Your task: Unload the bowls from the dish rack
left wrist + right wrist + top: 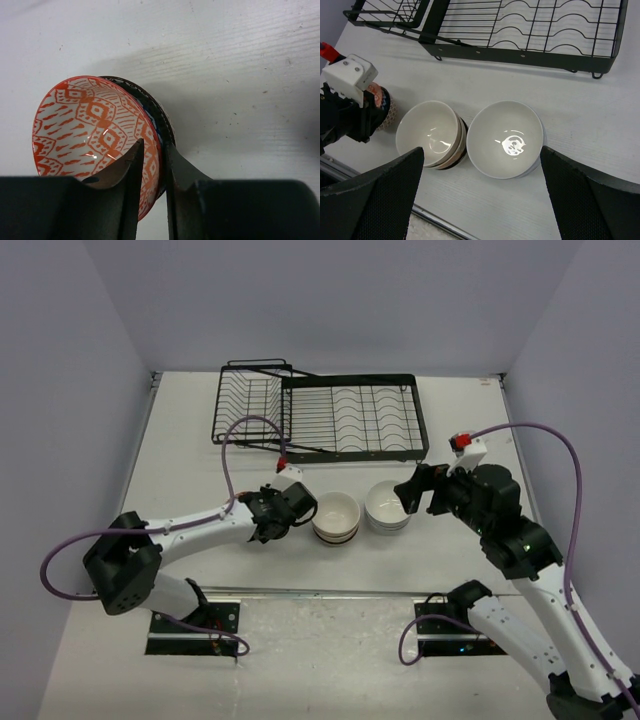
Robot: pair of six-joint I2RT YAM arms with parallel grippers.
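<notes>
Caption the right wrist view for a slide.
Open right hand facing a brown-banded bowl stack and a white bowl stack, before the empty dish rack; left hand at a patterned bowl.

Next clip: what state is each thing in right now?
dish rack: empty, no bowls in it.
brown-banded bowls: stacked upright on table.
white bowls: stacked upright beside them.
left gripper: straddling orange-patterned bowl rim, grip unclear.
right gripper: open, empty.

White table is carrying black wire dish rack at far side; brown-banded bowl stack and white bowl stack are sitting side by side mid-table, patterned bowls just left
</notes>
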